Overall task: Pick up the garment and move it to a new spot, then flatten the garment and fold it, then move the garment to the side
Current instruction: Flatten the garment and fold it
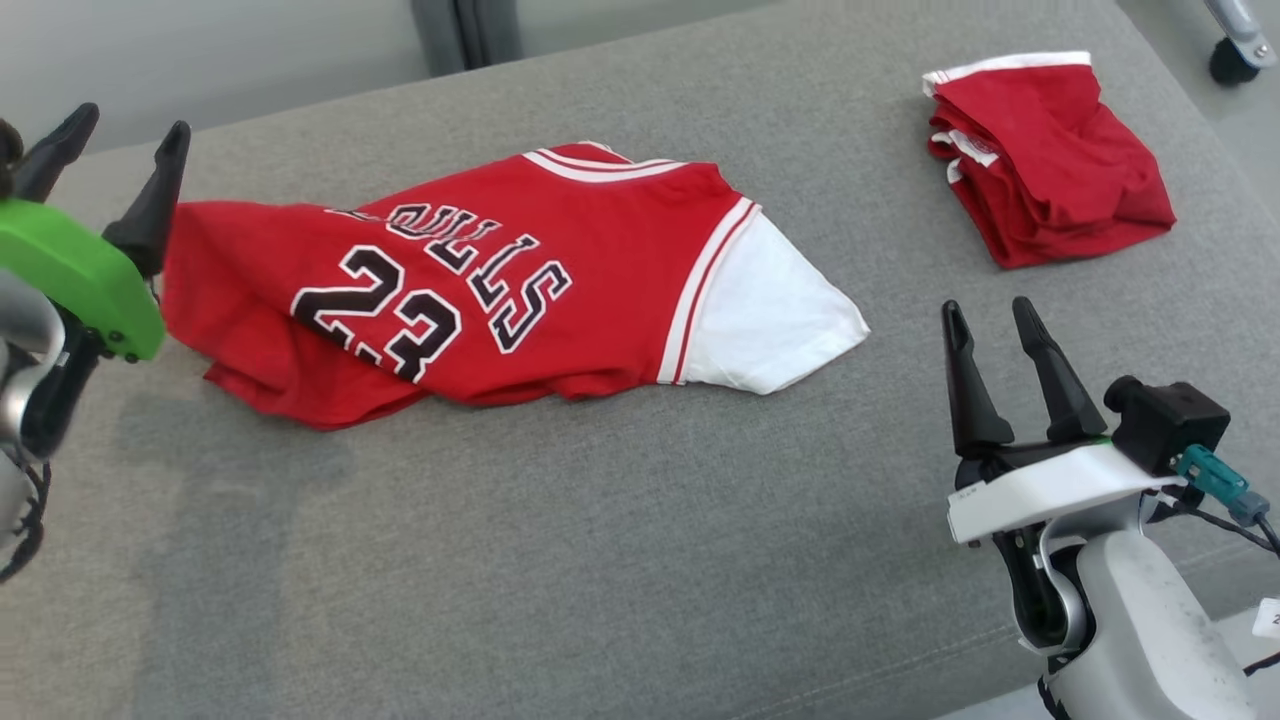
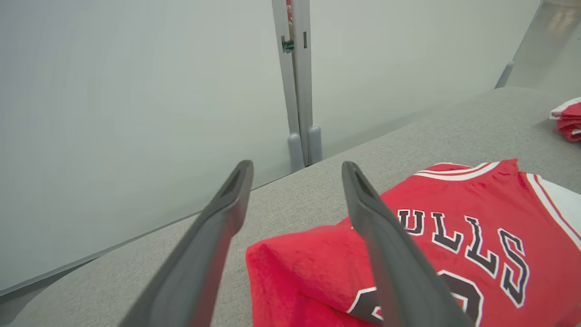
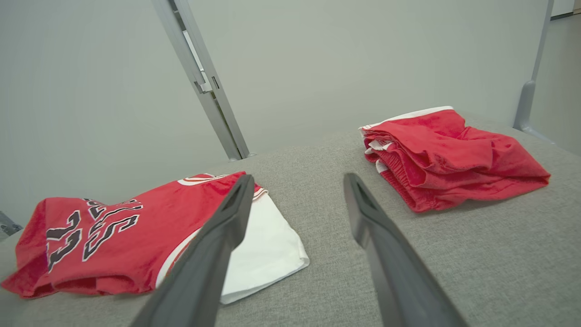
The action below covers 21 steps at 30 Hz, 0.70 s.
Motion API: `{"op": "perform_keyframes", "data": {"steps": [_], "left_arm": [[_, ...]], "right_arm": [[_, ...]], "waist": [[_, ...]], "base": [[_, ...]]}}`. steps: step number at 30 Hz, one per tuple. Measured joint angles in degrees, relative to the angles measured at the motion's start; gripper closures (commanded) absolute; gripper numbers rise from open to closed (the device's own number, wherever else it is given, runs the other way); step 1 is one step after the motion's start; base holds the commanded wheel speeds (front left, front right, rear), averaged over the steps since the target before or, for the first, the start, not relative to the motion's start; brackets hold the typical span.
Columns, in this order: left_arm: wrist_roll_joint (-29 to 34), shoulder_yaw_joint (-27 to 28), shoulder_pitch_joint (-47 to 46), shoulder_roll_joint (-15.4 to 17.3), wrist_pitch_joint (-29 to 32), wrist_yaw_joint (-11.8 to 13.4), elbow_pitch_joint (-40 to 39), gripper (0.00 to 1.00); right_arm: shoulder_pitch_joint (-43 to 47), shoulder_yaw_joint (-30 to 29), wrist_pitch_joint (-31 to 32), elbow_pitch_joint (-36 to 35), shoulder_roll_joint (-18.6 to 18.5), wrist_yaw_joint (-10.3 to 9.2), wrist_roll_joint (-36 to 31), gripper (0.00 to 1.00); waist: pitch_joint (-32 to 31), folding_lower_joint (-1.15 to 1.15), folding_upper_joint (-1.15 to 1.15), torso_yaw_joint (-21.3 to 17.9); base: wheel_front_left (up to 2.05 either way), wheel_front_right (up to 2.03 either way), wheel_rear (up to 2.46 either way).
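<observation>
Looking across the grey fabric-topped counter (image 1: 640,520), we see the red Bulls jersey (image 1: 520,280) lying left of centre, doubled over on itself with its white sleeve (image 1: 760,310) pointing right. It looks folded at least once, which we take as the reason it rests loose rather than held. Our left pincer (image 1: 128,125) stands wide open and empty at the jersey's left edge, its right finger just beside the cloth; we cannot tell whether they touch. In the left wrist view that folded edge sits low between and under the fingers. Our right pincer (image 1: 988,310), also spread and empty, waits near right, apart from the sleeve. A folded red garment (image 1: 1050,150), probably shorts, sits far right, perhaps marking the side spot.
</observation>
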Motion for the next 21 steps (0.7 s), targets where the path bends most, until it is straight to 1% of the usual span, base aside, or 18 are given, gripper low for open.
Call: {"op": "perform_keyframes", "data": {"steps": [1, 3, 7, 9, 11, 13, 16, 18, 21], "left_arm": [[0.1, 0.3, 1.0, -0.1, -1.6, 1.2, -1.0, 0.0], [0.1, 1.4, 4.2, -0.4, -4.9, 4.5, -4.1, 0.0], [1.1, 3.2, 11.7, -0.2, -7.3, 10.7, -11.1, 0.0], [1.1, 5.1, 16.0, -0.3, -7.6, 13.0, -14.7, 0.0], [2.1, 9.3, 20.4, -1.2, -7.7, 15.4, -19.3, 0.0], [4.5, 14.4, 25.5, -3.4, -7.8, 17.5, -24.3, 0.0], [9.1, 19.9, 33.9, -7.3, -7.8, 18.9, -28.9, 0.0], [11.4, 23.7, 38.0, -10.1, -7.8, 18.7, -30.2, 0.0], [15.2, 28.0, 42.8, -13.5, -7.8, 17.3, -30.6, 0.0]], "right_arm": [[0.4, 0.0, 0.0, 0.1, -0.1, 0.0, 0.0, 0.0], [1.5, 0.1, 0.0, 0.2, -0.3, 0.0, 0.0, 0.0], [2.7, 0.4, 0.0, 0.4, -0.6, 0.0, 0.0, 0.0], [3.1, 0.7, 0.0, 0.5, -0.9, 0.0, 0.0, 0.0], [3.2, 0.9, 0.0, 0.5, -1.3, 0.0, 0.0, 0.0], [3.6, 1.2, 0.0, 0.6, -1.7, 0.0, 0.0, 0.0], [4.0, 0.8, 0.0, 0.7, -2.1, 0.0, -0.1, 0.0], [4.1, 0.8, 0.0, 0.7, -2.2, 0.0, -0.2, 0.0], [4.1, 1.0, 0.0, 0.8, -2.4, 0.0, -0.2, 0.0]], "waist": [[-0.6, 0.0, 0.0, 0.4], [-1.9, 0.0, 0.0, 1.5], [-3.9, 0.0, 0.0, 4.0], [-4.7, 0.0, 0.0, 5.1], [-5.3, 0.0, 0.0, 6.3], [-5.8, 0.0, 0.0, 7.5], [-6.4, 0.0, 0.0, 9.0], [-6.7, 0.0, 0.0, 10.0], [-7.1, 0.0, 0.0, 11.2]], "base": [[0.0, 0.0, 0.0], [0.0, 0.0, 0.0], [0.0, 0.0, 0.0], [0.0, 0.0, 0.0], [0.0, 0.0, 0.0], [0.0, 0.0, 0.0], [0.0, 0.0, 0.0], [0.0, 0.0, 0.0], [0.0, 0.0, 0.0]]}}
